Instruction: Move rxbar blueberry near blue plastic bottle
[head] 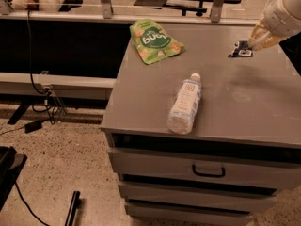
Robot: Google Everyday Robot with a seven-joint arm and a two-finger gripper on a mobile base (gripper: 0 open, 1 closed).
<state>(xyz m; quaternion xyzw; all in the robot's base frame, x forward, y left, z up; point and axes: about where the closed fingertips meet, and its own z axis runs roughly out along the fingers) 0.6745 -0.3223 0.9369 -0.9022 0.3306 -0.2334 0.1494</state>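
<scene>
The rxbar blueberry (240,50), a small dark navy wrapper with a white patch, is held in the air above the far right of the grey cabinet top (244,102). My gripper (260,38) is shut on its right end, holding it. The blue plastic bottle (185,104), clear with a white cap and label, lies on its side near the front edge, well in front and to the left of the bar.
A green snack pouch (154,40) lies at the far left corner of the top. Drawers (207,169) fill the cabinet front. A railing and chairs stand behind. Cables (40,102) run over the floor at the left.
</scene>
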